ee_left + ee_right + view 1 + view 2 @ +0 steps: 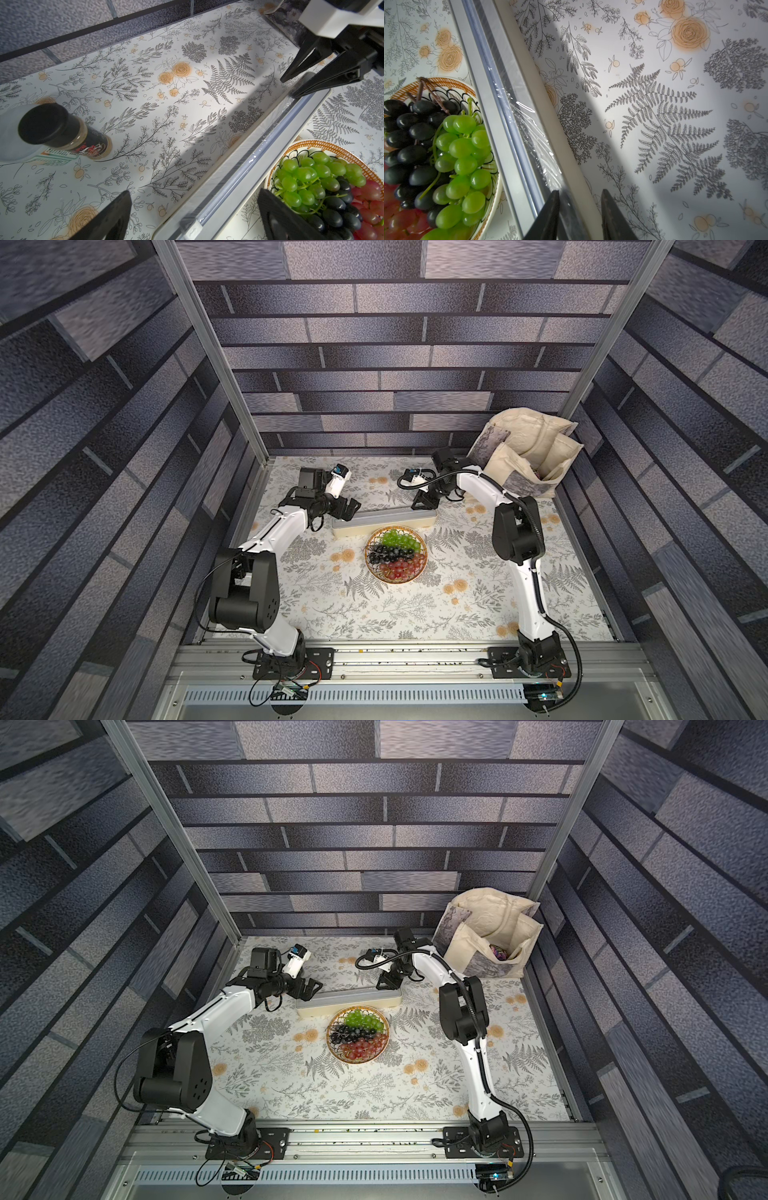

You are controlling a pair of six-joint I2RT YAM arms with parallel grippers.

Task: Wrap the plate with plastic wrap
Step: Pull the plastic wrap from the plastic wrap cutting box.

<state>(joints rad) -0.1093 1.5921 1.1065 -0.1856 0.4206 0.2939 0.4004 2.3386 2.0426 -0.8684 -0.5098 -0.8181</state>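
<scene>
Our left gripper hangs wide open by the long cream box. Our right gripper straddles its far edge, grip unclear. Crinkly clear plastic wrap lies in the box; the round plate alongside holds grapes.

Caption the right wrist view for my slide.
Right gripper at crinkly clear plastic wrap on the long cream box, beside the round wicker-patterned plate of grapes.

Your round tan wicker-look plate, grapes heaped, lies flat, uncovered; clear crinkly plastic wrap atop long cream box just beside.
</scene>
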